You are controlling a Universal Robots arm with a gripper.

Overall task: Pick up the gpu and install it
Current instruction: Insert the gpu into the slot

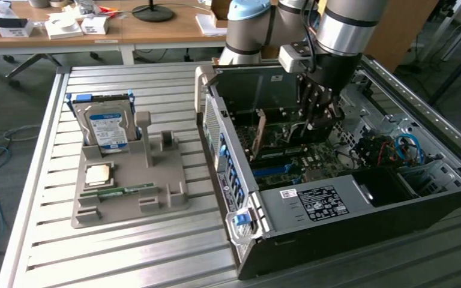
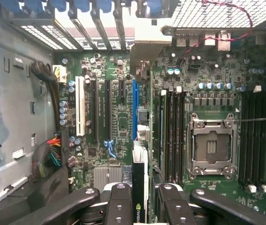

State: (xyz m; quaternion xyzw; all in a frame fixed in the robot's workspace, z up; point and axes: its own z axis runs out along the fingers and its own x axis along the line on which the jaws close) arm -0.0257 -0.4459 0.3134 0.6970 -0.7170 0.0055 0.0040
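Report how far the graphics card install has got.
Done: the graphics card has been picked up. It is clamped edge-on in the end effector, inside the open computer case.
In hand: the card hangs over the motherboard, roughly in line with the blue slot.
Left: seating it. The blue slot is bare, so the card is not yet plugged in.

The gpu (image 2: pixel 139 187) shows a black edge with what looks like a green logo. The motherboard (image 2: pixel 118 117) is dark green, carrying 1 blue slot (image 2: pixel 134 108) and 1 white slot (image 2: pixel 80 112).
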